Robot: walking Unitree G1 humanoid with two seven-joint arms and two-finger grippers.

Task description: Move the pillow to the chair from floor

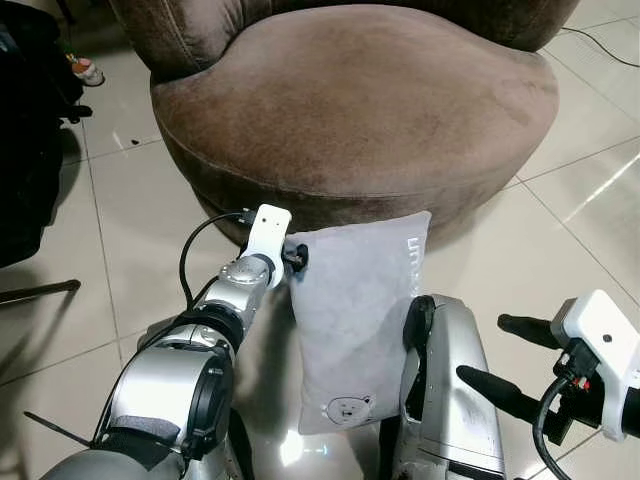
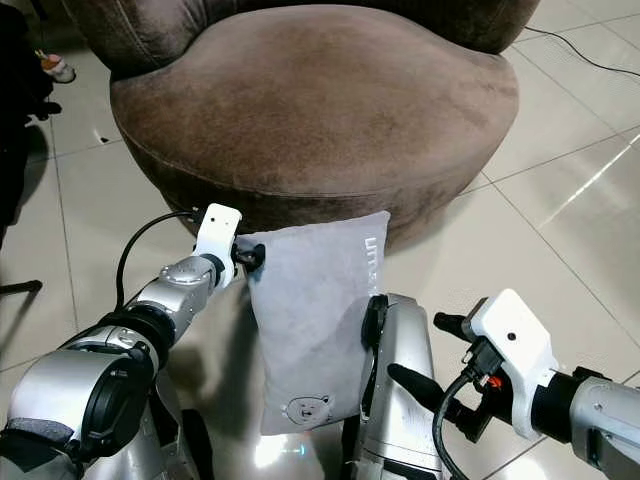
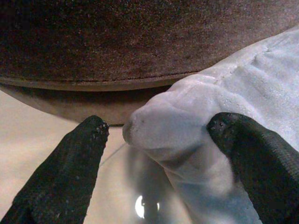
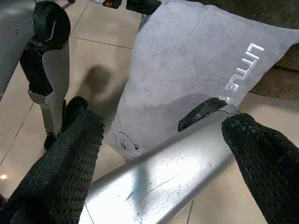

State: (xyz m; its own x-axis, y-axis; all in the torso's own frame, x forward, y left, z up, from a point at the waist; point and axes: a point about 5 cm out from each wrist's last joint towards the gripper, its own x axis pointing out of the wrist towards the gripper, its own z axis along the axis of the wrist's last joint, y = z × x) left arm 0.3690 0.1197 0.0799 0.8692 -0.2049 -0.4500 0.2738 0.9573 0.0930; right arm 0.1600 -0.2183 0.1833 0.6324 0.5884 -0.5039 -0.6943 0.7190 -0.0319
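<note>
A grey pillow [image 1: 360, 320] with white lettering stands upright on the tiled floor, leaning on the base of the round brown chair [image 1: 350, 100]. My left gripper [image 1: 295, 258] is at the pillow's upper left corner. In the left wrist view the gripper [image 3: 157, 126] is open, the pillow's corner [image 3: 163, 121] lies between the fingers, and one finger [image 3: 243, 144] touches the fabric. My right gripper [image 1: 480, 348] is open and holds nothing, low at the right, apart from the pillow. The right wrist view looks past its fingers [image 4: 70, 154] at the pillow [image 4: 187, 60].
My silver leg [image 1: 445, 380] stands against the pillow's right edge and hides its lower right part. A black object [image 1: 30, 130] stands at the left. A thin cable [image 1: 600, 45] crosses the tiles at the far right. Bare floor [image 1: 590, 200] lies to the right of the chair.
</note>
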